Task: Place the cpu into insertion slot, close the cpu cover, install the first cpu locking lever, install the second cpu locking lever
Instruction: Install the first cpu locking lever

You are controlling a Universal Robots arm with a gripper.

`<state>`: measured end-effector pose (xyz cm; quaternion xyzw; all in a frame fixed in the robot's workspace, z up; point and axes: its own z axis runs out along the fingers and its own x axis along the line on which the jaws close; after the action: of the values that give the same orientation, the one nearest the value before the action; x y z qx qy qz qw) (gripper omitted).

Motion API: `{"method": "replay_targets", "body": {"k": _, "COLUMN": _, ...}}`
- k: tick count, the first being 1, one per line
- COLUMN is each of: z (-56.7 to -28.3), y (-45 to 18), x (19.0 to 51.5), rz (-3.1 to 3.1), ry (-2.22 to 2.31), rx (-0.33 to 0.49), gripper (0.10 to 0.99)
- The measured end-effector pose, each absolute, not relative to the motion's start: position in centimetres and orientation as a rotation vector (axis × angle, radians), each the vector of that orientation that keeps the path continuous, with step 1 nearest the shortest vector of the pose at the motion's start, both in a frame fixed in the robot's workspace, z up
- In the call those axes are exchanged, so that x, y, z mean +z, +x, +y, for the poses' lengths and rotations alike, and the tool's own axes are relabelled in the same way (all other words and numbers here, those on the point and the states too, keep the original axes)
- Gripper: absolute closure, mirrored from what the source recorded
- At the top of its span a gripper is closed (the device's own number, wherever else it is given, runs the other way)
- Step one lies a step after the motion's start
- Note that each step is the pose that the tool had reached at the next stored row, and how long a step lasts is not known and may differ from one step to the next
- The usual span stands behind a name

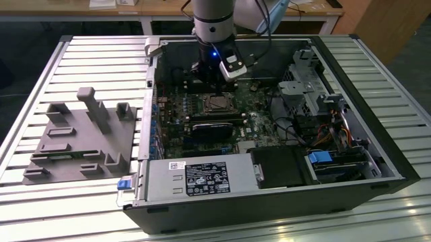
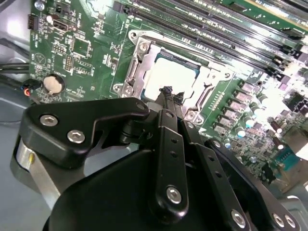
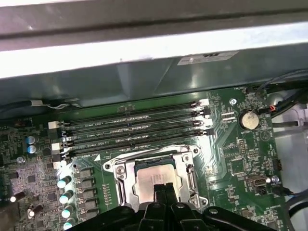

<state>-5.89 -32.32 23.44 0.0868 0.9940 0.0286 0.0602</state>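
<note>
A ribbed metal worktable [image 1: 81,55] holds an open computer case [image 1: 377,166] lying on its side, with a grey moulded fixture [image 1: 81,136] on the exterior view's left and a wooden bench behind. The arm reaches down into the case, and its gripper [image 2: 168,94] hangs just above the cpu [image 2: 168,79], fingers pressed together with nothing between them. The cpu sits in the insertion slot [image 3: 120,185] on the green motherboard [image 3: 240,159], with the cpu cover [image 3: 185,156] lying closed around its edges, beside the memory slots [image 3: 130,130]
</note>
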Motion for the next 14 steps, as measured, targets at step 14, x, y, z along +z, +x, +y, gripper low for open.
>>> {"method": "replay_targets", "body": {"k": 14, "z": -32.35, "y": -5.43, "x": 23.55, "rz": 3.043, "ry": 0.285, "rx": 0.082, "gripper": 0.98}}
